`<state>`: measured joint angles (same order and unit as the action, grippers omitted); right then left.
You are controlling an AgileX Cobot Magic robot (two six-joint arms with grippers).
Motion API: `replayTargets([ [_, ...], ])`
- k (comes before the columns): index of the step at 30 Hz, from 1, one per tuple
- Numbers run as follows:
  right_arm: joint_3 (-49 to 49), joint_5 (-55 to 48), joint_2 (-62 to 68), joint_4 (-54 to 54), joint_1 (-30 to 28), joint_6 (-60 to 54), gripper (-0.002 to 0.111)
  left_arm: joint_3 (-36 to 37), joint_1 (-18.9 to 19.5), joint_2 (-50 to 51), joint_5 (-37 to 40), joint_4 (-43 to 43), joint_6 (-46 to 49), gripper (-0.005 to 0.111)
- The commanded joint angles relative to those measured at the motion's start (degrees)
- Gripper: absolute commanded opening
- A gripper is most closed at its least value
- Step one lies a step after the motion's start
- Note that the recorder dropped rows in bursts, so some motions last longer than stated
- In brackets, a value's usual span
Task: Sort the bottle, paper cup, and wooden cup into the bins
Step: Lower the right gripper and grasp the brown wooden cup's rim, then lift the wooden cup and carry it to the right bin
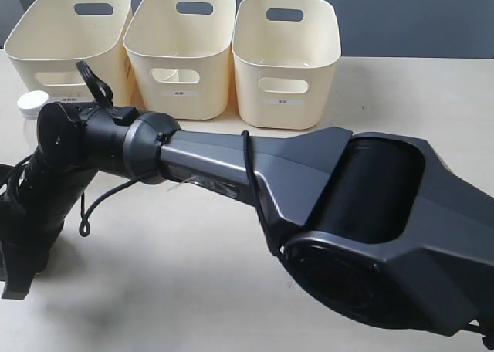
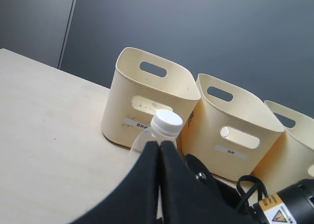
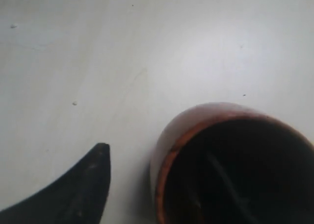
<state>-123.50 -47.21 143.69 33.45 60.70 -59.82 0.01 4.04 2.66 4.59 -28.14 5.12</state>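
Three bins waiting, my arms low over the table.

In the exterior view the three cream bins (image 1: 179, 51) line the top of the frame, and the bottle (image 1: 32, 103) shows only its white cap at the left edge. My left gripper (image 2: 159, 153) has its fingers pressed together, nothing between them, just before the bottle. The wooden cup (image 3: 230, 165) fills the right wrist view's lower right; one finger (image 3: 83, 192) of my right gripper shows, so I cannot tell its state.

Left end effector (image 2: 159, 150) fingers together.
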Motion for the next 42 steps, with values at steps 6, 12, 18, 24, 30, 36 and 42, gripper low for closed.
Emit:
replayTargets([
  [6, -0.3, -1.1, -0.1, -2.0, -0.1, 1.7, 0.014, 0.0, -0.3, -0.2, 0.3, 0.6, 0.0, 0.000],
  [12, -0.3, -1.3, -0.1, -4.1, -0.1, 3.0, -0.001, 0.0, -0.3, -0.2, 0.3, 0.6, 0.0, 0.000],
  [18, -0.3, -1.6, -0.1, -5.2, -0.1, 3.3, -0.001, 0.0, -0.3, -0.2, 0.3, 0.7, 0.0, 0.000],
  [24, -0.3, -1.7, -0.1, -7.3, -0.1, 4.0, -0.001, 0.0, -0.3, -0.2, 0.3, 0.7, 0.0, 0.000],
  [30, -0.3, -1.4, -2.8, -9.4, -0.1, 4.4, -0.001, 0.0, -0.3, -0.2, 0.3, 0.7, 0.0, 0.000],
  [36, -0.3, -2.3, -6.5, -16.5, -0.3, 9.0, -0.001, 0.0, -0.3, -0.2, 0.3, 0.7, 0.0, 0.000],
  [42, -0.3, -5.1, -9.8, -20.2, -2.0, 12.1, -0.001, 0.0, -0.3, -0.2, 0.2, 0.8, 0.0, 0.000],
])
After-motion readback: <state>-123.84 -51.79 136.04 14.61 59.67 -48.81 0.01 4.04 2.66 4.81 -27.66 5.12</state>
